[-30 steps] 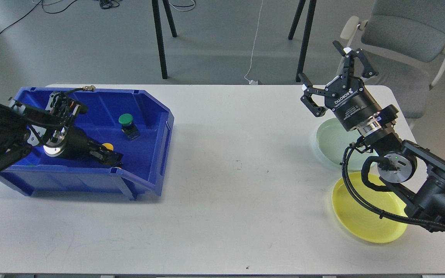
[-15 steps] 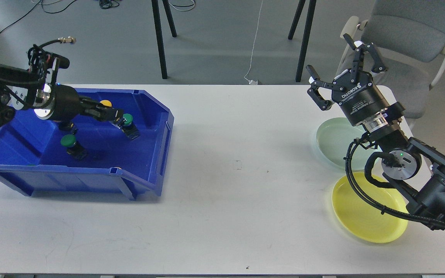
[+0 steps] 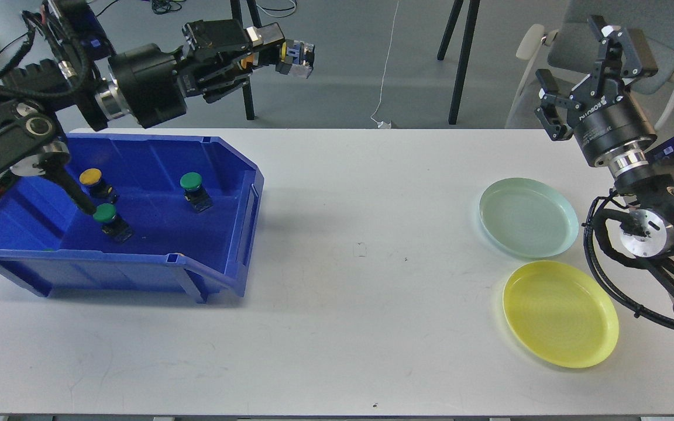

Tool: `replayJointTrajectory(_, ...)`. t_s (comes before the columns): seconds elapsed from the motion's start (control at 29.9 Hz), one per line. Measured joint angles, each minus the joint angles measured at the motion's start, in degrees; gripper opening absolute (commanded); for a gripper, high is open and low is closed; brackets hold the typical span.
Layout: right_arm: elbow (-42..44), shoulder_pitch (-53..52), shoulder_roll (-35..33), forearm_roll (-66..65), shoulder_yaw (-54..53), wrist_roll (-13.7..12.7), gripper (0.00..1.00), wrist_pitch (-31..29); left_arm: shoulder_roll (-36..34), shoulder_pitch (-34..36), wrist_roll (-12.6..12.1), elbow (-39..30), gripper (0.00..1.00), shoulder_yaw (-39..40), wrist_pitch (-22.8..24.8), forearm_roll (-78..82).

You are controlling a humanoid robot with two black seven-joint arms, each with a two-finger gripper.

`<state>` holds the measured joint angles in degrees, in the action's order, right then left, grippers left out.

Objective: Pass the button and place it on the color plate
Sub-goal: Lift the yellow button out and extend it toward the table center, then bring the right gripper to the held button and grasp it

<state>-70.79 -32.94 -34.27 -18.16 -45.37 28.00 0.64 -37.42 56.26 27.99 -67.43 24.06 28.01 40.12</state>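
Note:
My left gripper (image 3: pixel 267 49) is raised high above the table's back edge, right of the blue bin (image 3: pixel 220 234). It is shut on a yellow button (image 3: pixel 290 55) with a blue and grey base. In the bin lie another yellow button (image 3: pixel 91 177) and two green buttons (image 3: pixel 191 182) (image 3: pixel 105 214). My right gripper (image 3: pixel 585 67) is open and empty, held high at the back right, above and behind the pale green plate (image 3: pixel 528 217). The yellow plate (image 3: pixel 559 313) lies in front of the green one.
An office chair (image 3: pixel 618 41) stands behind the table at the right, close to my right gripper. Black stand legs (image 3: pixel 243 64) rise behind the table near my left gripper. The white table (image 3: pixel 360 292) spans between bin and plates.
My left gripper has lifted out of the bin with the yellow button and swung up and to the right. My right gripper has risen and moved back to the right, off the plates.

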Motion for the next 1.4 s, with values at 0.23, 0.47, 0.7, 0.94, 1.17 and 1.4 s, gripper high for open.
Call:
replayJointTrajectory(0.23,-8.4,7.1,0.6,-5.2,0.2,0.0,0.99,2.9,10.7,-8.0,0.0,2.9,0.02,1.1,0.0,-5.5)
replayJointTrajectory(0.47,-12.5,7.9,9.5,-11.5,4.9,0.0,0.99,11.3,14.0,-10.0,0.0,5.2,0.02,1.3,0.0,-5.8)
replayJointTrajectory(0.7,-12.6,8.0,19.1,-11.6,4.0,0.0,0.99,13.4,14.1,-10.1,0.0,5.4,0.02,1.4,0.0,-5.9)
replayJointTrajectory(0.94,-12.1,7.7,28.6,-11.5,2.2,0.0,0.99,15.6,14.2,-10.1,0.0,5.4,0.02,1.4,0.0,-5.9)
replayJointTrajectory(1.17,-10.1,5.4,31.6,-11.7,3.0,0.0,0.99,17.3,14.2,-10.1,0.0,5.4,0.02,1.4,0.0,-5.9)
replayJointTrajectory(1.4,-4.4,1.1,34.0,-11.7,7.5,0.0,0.99,17.7,14.2,-10.1,0.0,5.4,0.02,1.3,0.0,-5.9)
